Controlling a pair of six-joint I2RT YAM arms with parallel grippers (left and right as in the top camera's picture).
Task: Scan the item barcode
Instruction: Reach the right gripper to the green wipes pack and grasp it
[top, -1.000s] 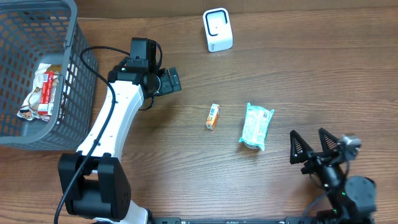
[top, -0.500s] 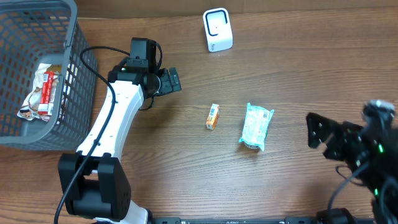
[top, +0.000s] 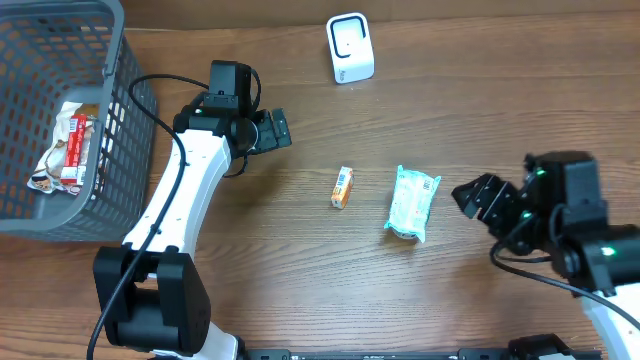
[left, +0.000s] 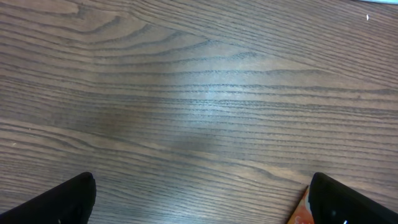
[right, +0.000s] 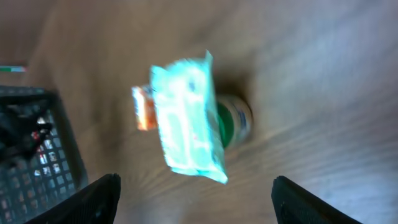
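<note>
A pale teal packet (top: 413, 202) lies flat at the table's middle right, and a small orange box (top: 343, 187) lies just left of it. The white scanner (top: 350, 48) stands at the back. My right gripper (top: 482, 200) is open just right of the packet and touches nothing. In the blurred right wrist view the packet (right: 189, 121) lies ahead of the open right gripper (right: 198, 199), with the orange box (right: 143, 107) behind it. My left gripper (top: 280, 130) is open over bare wood. In the left wrist view a corner of the orange box (left: 300, 213) shows beside one of its fingers (left: 351, 202).
A grey plastic basket (top: 120, 120) fills the far left and holds a snack wrapper (top: 68, 145). The left arm (top: 180, 200) stretches from the front edge toward the basket's right side.
My right arm has swung from the front right corner up and left, so its gripper is now close to the teal packet. The left arm and the items have not moved.
</note>
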